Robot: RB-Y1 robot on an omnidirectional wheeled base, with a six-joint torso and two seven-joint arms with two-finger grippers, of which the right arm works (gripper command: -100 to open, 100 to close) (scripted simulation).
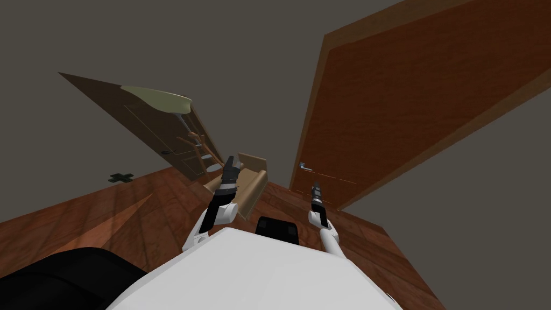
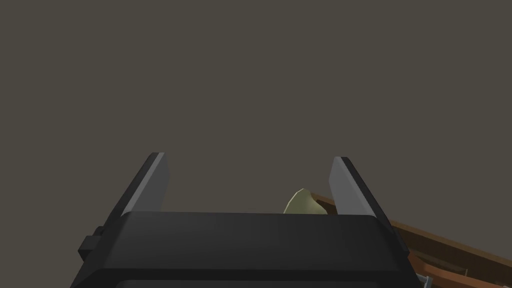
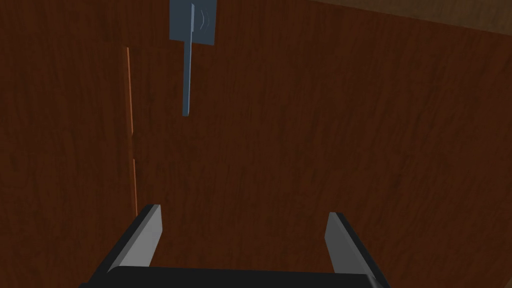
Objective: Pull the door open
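a robot faces the reddish-brown wooden door (image 1: 409, 107) it is meant to pull open. the door stands at about one o'clock of the robot, and from here it looks shut in its frame. the right pincer (image 1: 316, 187) is raised toward the lower part of the panel, its two grey blades spread apart and holding nothing, probably to take the handle. the slim grey-blue lever handle (image 1: 305, 167) sits near the door's edge, at roughly eleven o'clock of that pincer and clear of it.

seen from the right wrist, the right pincer (image 3: 244, 212) points square at the door (image 3: 325, 125). the lever handle (image 3: 187, 80) lies well beyond the fingertips and nearer one blade than the other, so the hand seems to need a shift across before it closes.

the left pincer (image 1: 231, 160), at about eleven o'clock of the chest, is idle. its blades (image 2: 250, 157) are also apart, facing a plain grey wall (image 2: 250, 75) past a pale green lampshade (image 2: 302, 202).
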